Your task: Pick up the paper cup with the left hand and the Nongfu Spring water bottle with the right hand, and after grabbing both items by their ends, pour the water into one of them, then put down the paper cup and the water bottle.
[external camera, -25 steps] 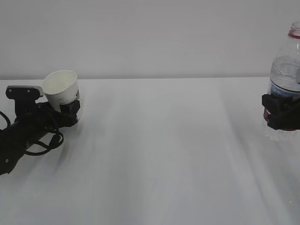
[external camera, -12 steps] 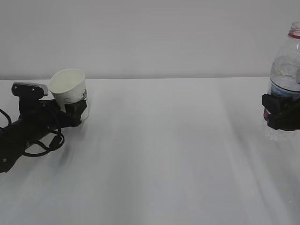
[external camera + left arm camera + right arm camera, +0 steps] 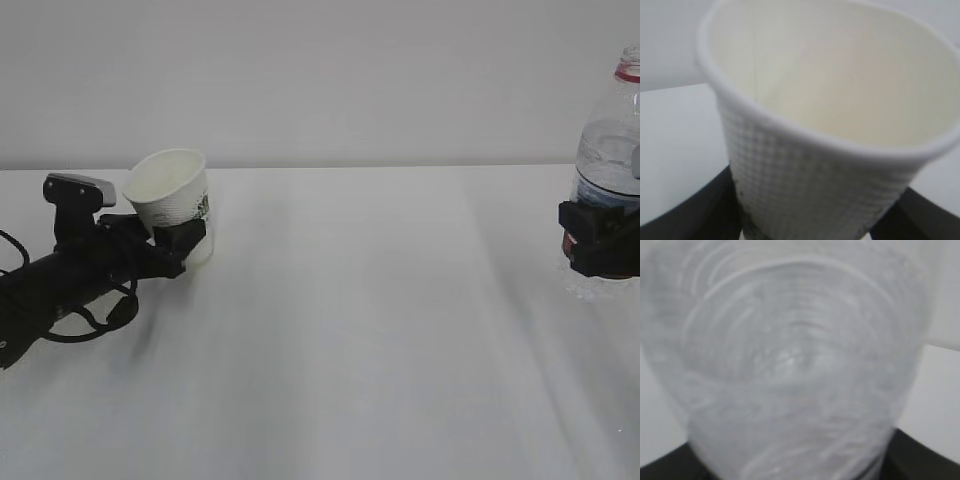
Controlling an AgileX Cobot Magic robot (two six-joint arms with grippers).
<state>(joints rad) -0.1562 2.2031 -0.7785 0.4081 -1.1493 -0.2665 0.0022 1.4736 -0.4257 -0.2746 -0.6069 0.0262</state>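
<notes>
Left hand: the left hand (image 3: 180, 243) comes in low from the left edge of the exterior view, its black fingers (image 3: 186, 237) spread to the cup's width and closed on the lower part of the cup wall.
Left wrist view: dark fingers (image 3: 700, 212) show on either side of the cup's base, pressed to the embossed paper.
Paper cup: the paper cup (image 3: 172, 205) sits in that grip at the left of the table (image 3: 360, 330), tilted so its mouth leans toward the left and the camera; green print shows on its right side. Its inside (image 3: 840, 85) looks pale; whether anything is in it cannot be told.
Right hand: the right hand (image 3: 598, 243) stands at the right edge, jaws set apart to the bottle's width and clamped on the labelled middle of the bottle.
Right wrist view: the ribbed clear body fills the frame, blurred, with dark gripper parts at the bottom corners.
Water bottle: the Nongfu Spring water bottle (image 3: 610, 150) stands upright at the right edge, red neck ring at the top.
Water: the water (image 3: 606, 140) is hard to make out behind the ribbing; its level cannot be told.
Change, cup: against the earlier frames the cup and left hand have shifted right along the table, and the cup sits at about the same height in the picture.
Change, bottle: the bottle and right hand stay where they were.
</notes>
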